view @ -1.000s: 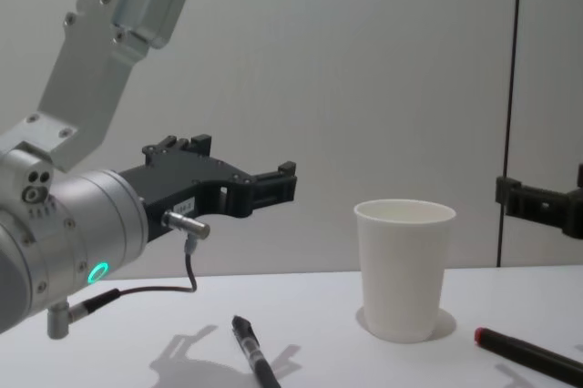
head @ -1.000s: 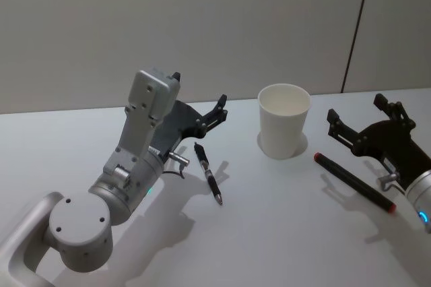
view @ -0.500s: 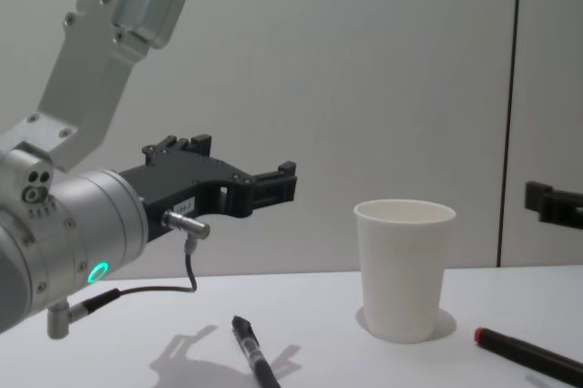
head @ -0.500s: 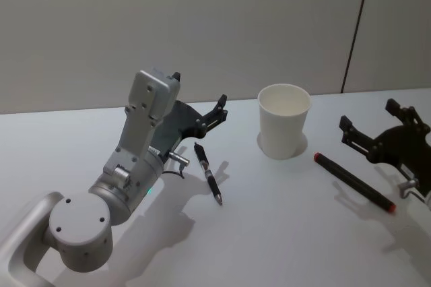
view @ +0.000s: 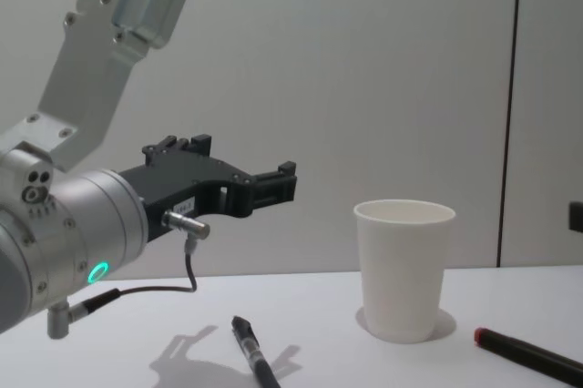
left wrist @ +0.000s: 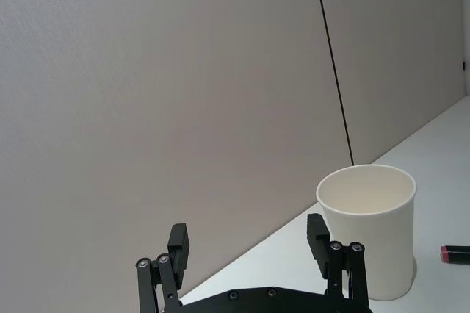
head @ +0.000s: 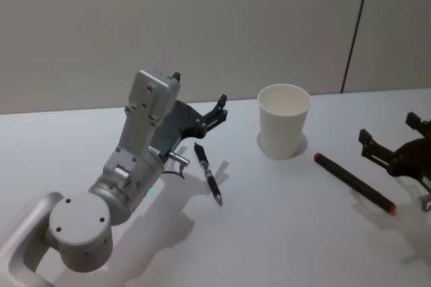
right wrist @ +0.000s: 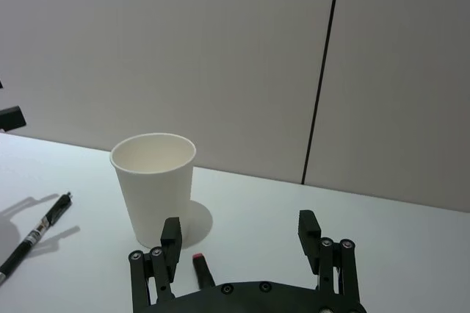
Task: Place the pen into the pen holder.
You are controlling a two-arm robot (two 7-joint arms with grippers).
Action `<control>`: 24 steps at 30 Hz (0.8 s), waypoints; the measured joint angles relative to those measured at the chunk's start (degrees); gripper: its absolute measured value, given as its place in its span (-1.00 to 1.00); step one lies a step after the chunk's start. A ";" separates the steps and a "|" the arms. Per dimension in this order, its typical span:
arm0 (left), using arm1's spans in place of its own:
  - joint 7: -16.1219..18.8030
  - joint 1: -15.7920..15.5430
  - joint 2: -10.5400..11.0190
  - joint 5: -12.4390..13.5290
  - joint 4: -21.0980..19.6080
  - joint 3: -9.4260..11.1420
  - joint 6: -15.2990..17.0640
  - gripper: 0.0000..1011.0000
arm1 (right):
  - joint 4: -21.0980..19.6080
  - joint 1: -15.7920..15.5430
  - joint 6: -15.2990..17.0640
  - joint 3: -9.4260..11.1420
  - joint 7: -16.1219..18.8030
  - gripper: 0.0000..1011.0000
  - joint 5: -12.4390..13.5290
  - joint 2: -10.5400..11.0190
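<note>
The pen holder, a white paper cup [head: 284, 122] [view: 404, 270], stands upright on the table. A thin black pen [head: 207, 172] [view: 252, 356] lies flat to its left. My left gripper [head: 221, 107] [view: 285, 180] hovers open just above and behind that pen, its fingers pointing towards the cup [left wrist: 371, 232]. A thicker black pen with red ends [head: 353, 181] [view: 528, 356] lies to the right of the cup. My right gripper [head: 390, 131] [right wrist: 239, 228] is open and holds nothing, at the right edge of the head view, beyond this pen's far end.
The white table [head: 269, 233] ends at a plain grey wall with a dark vertical seam [head: 357, 27] behind the cup. The left arm's large silver joints [head: 101, 206] occupy the near left of the table.
My right gripper has drawn back to the right, away from the cup and the red-ended pen, still open. The left arm, both pens and the cup have not moved.
</note>
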 joint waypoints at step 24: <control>0.00 0.00 0.00 0.00 0.00 0.00 0.00 0.98 | 1.52 4.78 14.22 -0.23 -1.51 0.98 -1.09 -1.53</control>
